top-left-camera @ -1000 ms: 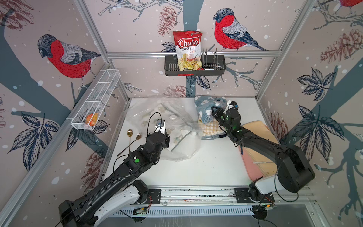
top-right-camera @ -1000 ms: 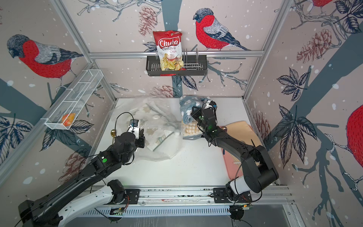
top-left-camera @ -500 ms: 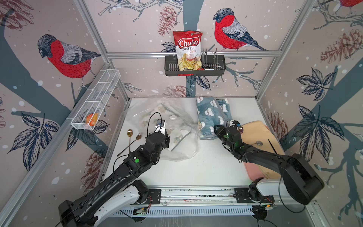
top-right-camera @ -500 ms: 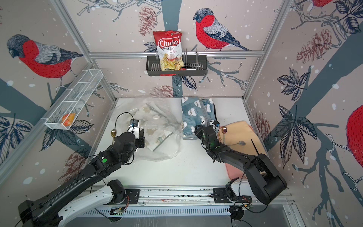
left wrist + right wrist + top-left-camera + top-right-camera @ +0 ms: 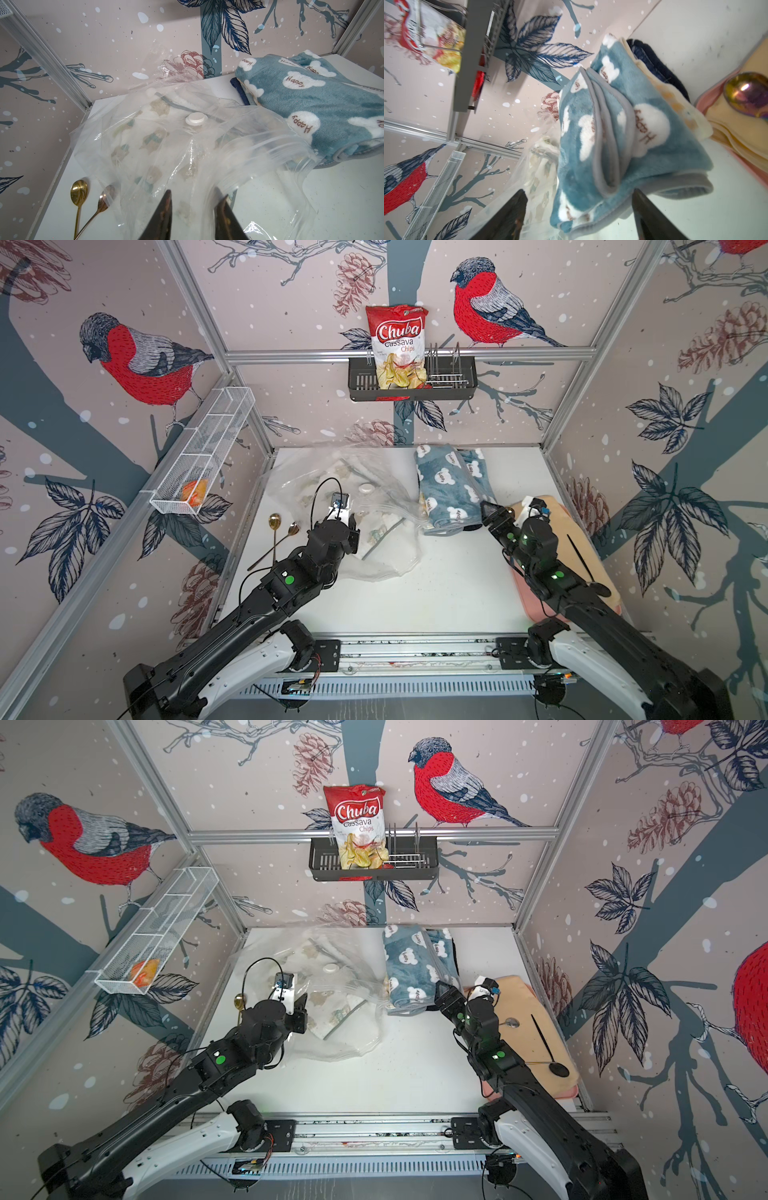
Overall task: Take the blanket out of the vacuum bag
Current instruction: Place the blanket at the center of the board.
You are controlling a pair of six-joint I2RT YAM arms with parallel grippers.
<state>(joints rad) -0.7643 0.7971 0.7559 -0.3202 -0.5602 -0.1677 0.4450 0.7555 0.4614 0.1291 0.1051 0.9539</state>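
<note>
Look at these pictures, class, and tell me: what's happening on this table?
Two robot arms are working on a vacuum bag and a blue blanket. The blue blanket lies folded on the table, outside the bag and right beside it. The right gripper is open just in front of the blanket, holding nothing. The left gripper sits at the bag's zip edge, jaws parted. A white patterned cloth is inside the bag.

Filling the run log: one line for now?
blue blanket: out of bag | right pincer: open, empty | left pincer: open at bag
</note>
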